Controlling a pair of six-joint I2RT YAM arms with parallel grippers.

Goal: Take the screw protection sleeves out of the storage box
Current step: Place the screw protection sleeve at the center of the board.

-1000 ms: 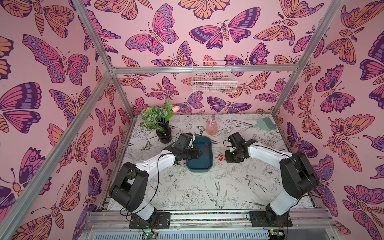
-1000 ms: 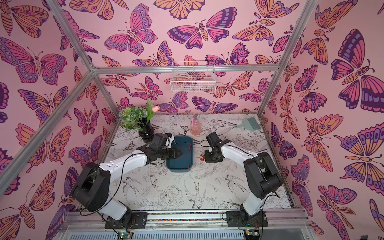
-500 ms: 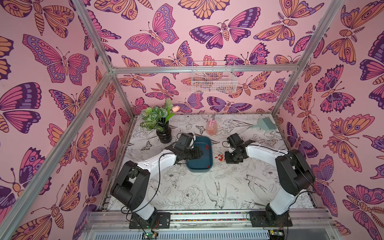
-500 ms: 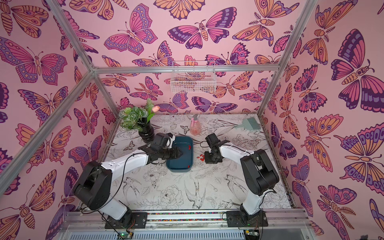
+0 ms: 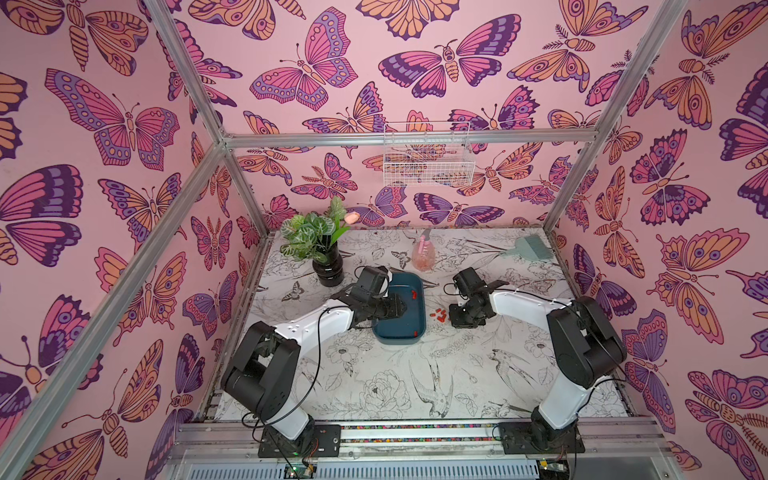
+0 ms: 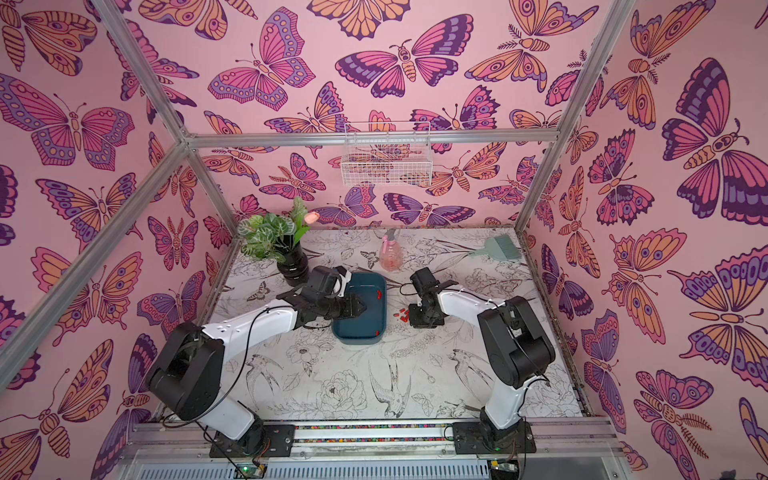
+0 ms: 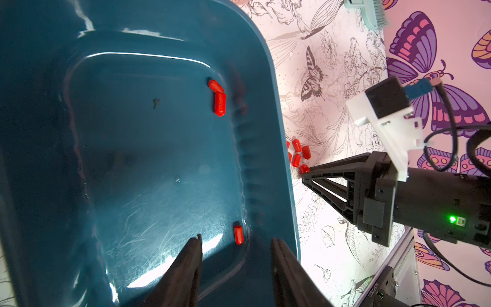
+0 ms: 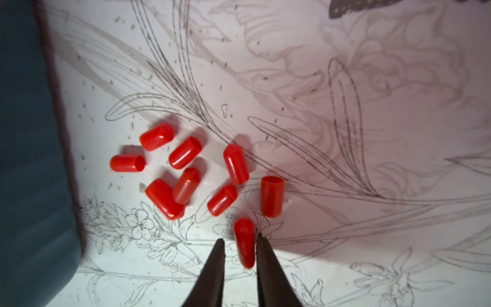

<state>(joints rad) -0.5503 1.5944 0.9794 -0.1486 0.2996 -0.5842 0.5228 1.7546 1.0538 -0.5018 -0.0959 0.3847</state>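
1. Butterfly-papered walls enclose the flower-printed bench (image 5: 415, 374); the storage box (image 5: 397, 334) sits near its middle.
2. Over the box my left hand (image 7: 236, 238) hangs with its fingers partly open, gripping nothing.
3. Three screw protection sleeves (image 7: 219, 102) lie inside the box: a touching pair by one side wall, and a single one (image 7: 238, 234) in a corner, below my left fingertips.
4. Just beside the box, nine sleeves (image 8: 185, 152) lie on the bench.
5. My right hand (image 8: 239, 238) has its fingers parted around the ninth (image 8: 244, 243), with a gap showing on one side: released, I judge.
6. By my count I am three-quarters done, with three left to lift out.
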